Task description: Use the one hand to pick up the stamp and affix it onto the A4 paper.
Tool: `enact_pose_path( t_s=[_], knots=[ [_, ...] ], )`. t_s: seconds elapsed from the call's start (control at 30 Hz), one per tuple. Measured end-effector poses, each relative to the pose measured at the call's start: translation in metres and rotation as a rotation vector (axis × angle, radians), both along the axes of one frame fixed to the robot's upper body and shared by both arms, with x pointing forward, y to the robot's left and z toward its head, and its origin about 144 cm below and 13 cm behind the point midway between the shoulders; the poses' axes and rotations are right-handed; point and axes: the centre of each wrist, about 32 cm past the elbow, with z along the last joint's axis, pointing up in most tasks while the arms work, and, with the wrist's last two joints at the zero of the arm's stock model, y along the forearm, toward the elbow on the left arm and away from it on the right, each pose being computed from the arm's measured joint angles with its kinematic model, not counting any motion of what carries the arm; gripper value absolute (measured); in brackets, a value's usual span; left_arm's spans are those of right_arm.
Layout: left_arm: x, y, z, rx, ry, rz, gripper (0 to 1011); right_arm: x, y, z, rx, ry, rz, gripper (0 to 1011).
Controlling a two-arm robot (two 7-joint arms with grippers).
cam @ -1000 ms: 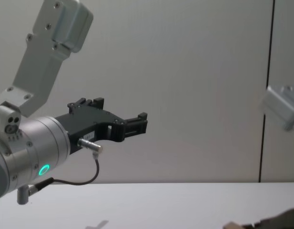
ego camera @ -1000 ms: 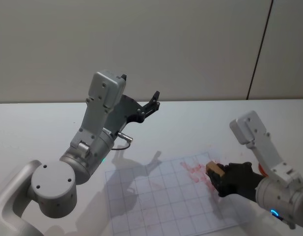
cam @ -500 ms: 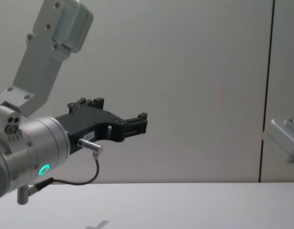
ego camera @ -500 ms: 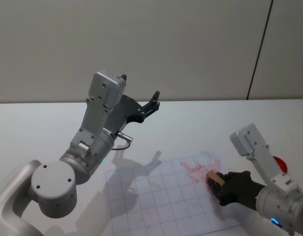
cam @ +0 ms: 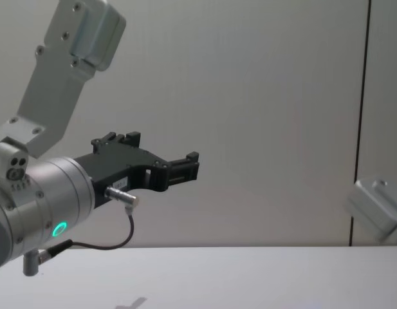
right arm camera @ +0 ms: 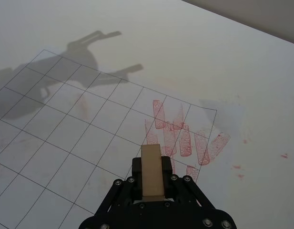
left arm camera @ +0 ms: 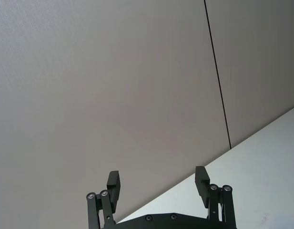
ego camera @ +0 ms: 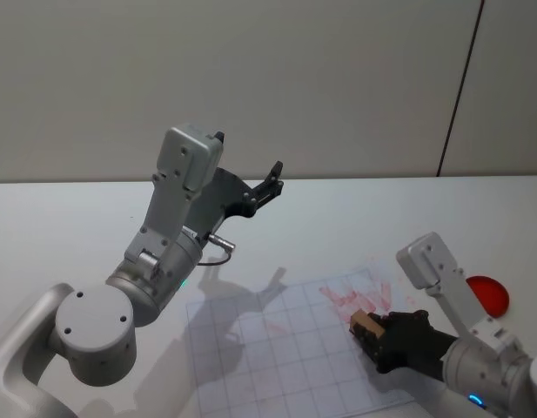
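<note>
Two arms, one wooden stamp held at the gridded sheet.
Left black angular gripper hangs high above the white worktop, its fingers spread wide and empty. The right black gripper clamps the small light-brown wooden block stamp over the right part of the white grid-lined A4 paper, just beside the red stamp prints. Whether the stamp touches the sheet cannot be told.

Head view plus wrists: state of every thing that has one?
right hand: shut on the stamp, over the A4 paper.
stamp: clamped in the right hand, end sticking out forward.
A4 paper: lying flat, red prints in one corner.
left hand: open, raised, holding nothing.
</note>
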Motion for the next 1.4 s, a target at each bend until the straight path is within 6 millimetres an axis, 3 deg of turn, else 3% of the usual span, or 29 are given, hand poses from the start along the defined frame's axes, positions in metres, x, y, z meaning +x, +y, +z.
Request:
enact_pose_path(
  t_s=[0.93,1.4],
  knots=[
    [0.0,0.0,0.0,0.0,0.0,0.0,1001,0.007,0.005,-0.007,-0.037,0.066,0.01,219],
    [0.0,0.0,0.0,0.0,0.0,0.0,1001,0.013,0.011,0.01,0.005,0.03,0.011,219]
  ],
)
